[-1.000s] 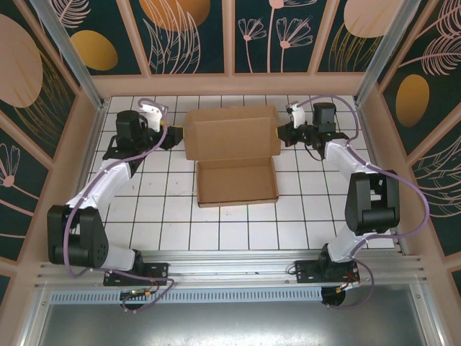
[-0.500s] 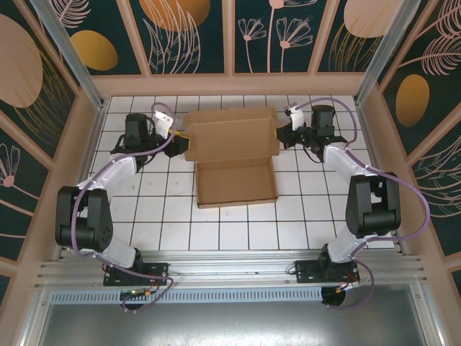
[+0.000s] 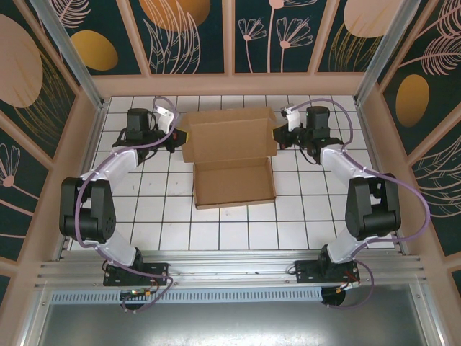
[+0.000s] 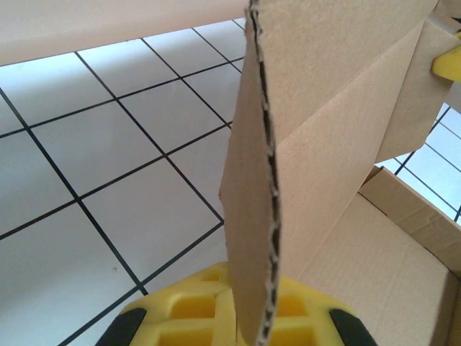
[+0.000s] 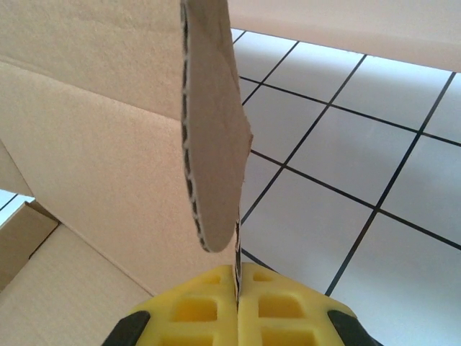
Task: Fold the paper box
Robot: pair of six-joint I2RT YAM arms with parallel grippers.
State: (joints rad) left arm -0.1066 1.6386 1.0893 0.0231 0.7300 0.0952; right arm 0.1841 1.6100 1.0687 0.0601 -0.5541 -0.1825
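Two grips logged: left fingers (image 4: 180, 313) and right fingers (image 5: 281, 313) each pinched an end flap (image 4: 248, 216) of the paper box (image 3: 232, 155), which sat far-centre on the tabletop (image 3: 216, 231); swinging both inward together seemed best.

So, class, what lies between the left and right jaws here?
The paper box: in the top view its raised lid spans the stretch from the left gripper to the right gripper. Each wrist view shows jaws shut on a side flap.
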